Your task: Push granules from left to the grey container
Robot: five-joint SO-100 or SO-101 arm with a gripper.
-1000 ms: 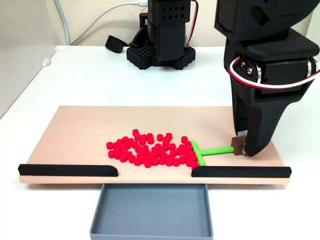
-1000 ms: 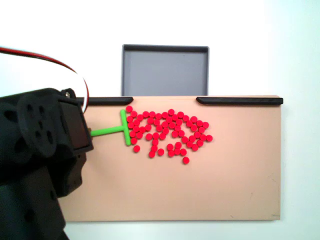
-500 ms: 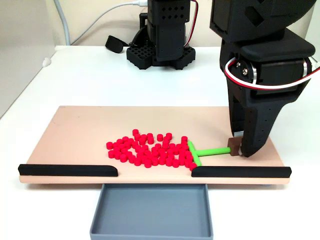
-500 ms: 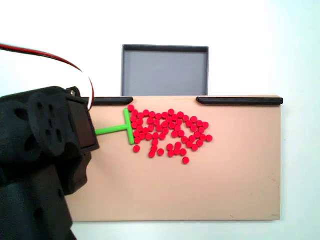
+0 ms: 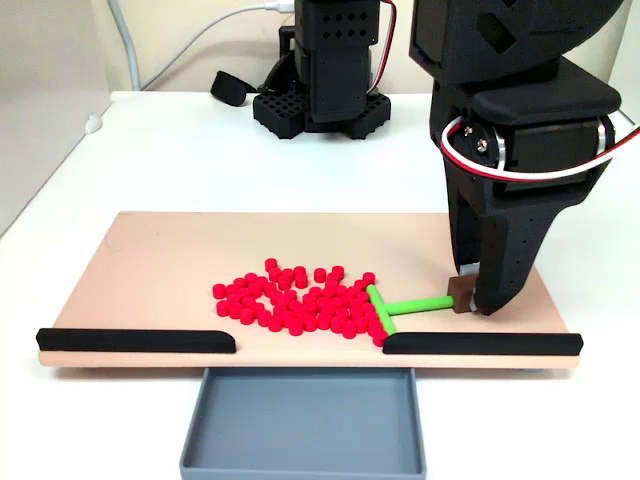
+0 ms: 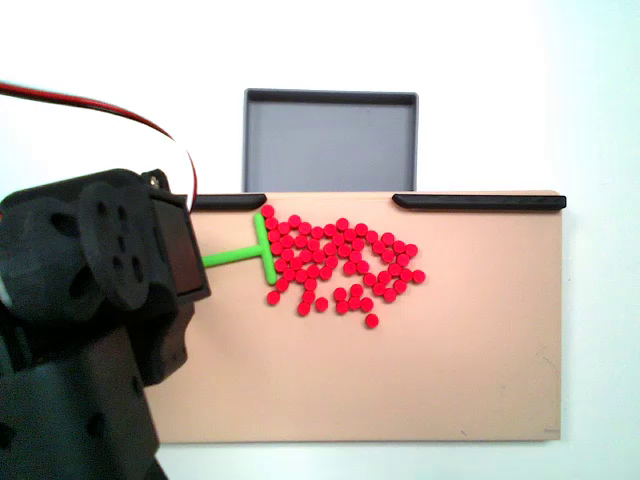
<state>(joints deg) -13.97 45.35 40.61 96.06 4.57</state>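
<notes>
A black gripper (image 5: 468, 303) points down at a beige board (image 5: 160, 260), its fingers closed on a small brown block at the end of a green T-shaped pusher stick (image 5: 400, 307). The stick's crossbar touches the near edge of a loose heap of red granules (image 5: 295, 298) lying mid-board. In a fixed view from above, the granules (image 6: 340, 265) sit just inside the gap between two black strips (image 6: 478, 201). The grey container (image 6: 330, 140) lies beyond that gap, against the board's edge.

A plain white table (image 5: 200, 160) carries a flat beige rectangular board (image 5: 160, 260), a shallow slate-grey plastic tray (image 5: 300, 425) and a black arm base (image 5: 320, 105)
</notes>
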